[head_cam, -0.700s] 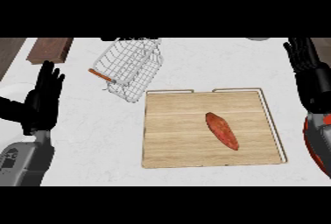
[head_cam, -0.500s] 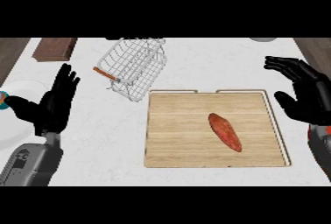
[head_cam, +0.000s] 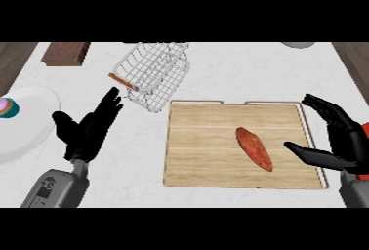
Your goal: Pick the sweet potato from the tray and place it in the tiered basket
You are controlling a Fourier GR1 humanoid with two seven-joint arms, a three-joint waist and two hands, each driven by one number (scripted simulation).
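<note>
white counter seen from above; wooden tray at centre right, sweet potato lying on it right of the tray's middle, aslant, touched by neither hand; wire tiered basket beyond the tray's far left corner, an orange-handled piece at its left side; left hand left of the tray over bare counter, fingers straight and apart, holding nothing; right hand at the tray's right edge, fingers spread, thumb pointing toward the potato, empty; white plate far left; brown block at far left corner
</note>
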